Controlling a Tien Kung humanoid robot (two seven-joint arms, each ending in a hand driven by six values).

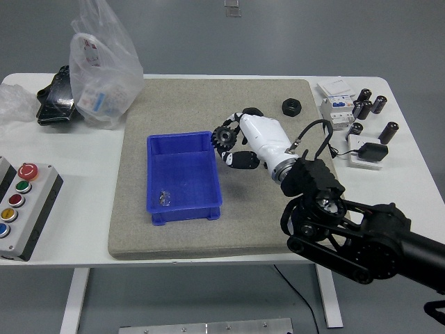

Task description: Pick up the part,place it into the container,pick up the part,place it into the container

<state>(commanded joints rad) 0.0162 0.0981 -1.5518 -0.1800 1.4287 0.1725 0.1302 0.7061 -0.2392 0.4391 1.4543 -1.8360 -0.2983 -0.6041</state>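
From my remote station I see the right hand (233, 142) reaching in from the lower right on its black arm (361, 233), its white fingers (241, 159) closed on a black toothed gear (223, 136). I note the gear is held just above the right rim of the blue container (184, 177), near its far right corner, clear of the grey mat (208, 229). Inside the container, toward its near left, I see one small, shiny part (165, 198) lying on the floor; I cannot tell its kind. A black hex nut (292, 106) lies on the mat near its far right corner, and a second dark part just behind the hand is mostly hidden. On the white table (410, 167) to the right stand several dark cylinders (388, 131) and a breaker unit (337, 108). At the left I note a button box (21, 209) and a plastic bag (104, 62).
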